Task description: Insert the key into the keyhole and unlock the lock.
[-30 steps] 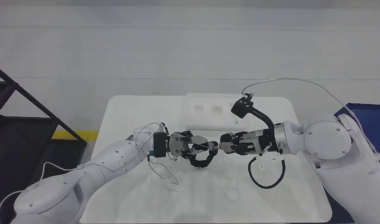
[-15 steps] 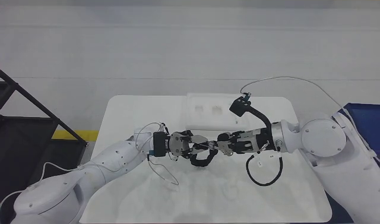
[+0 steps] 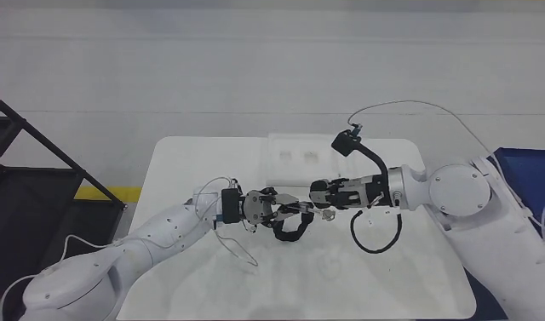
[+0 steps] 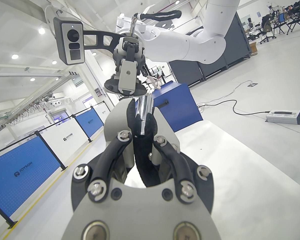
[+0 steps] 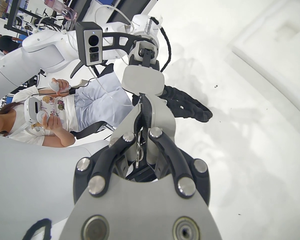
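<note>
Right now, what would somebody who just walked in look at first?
Above the middle of the table, the left fingers pinch a shiny lock with a black cable loop. The right fingers are shut but empty, beside a small key that sticks out of the lock. A white foam tray lies behind them at the table's far edge.

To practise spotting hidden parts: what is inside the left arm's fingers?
A shiny metal lock with its black cable, clamped between the left fingers. Its keyhole is hidden behind the right fingers.
</note>
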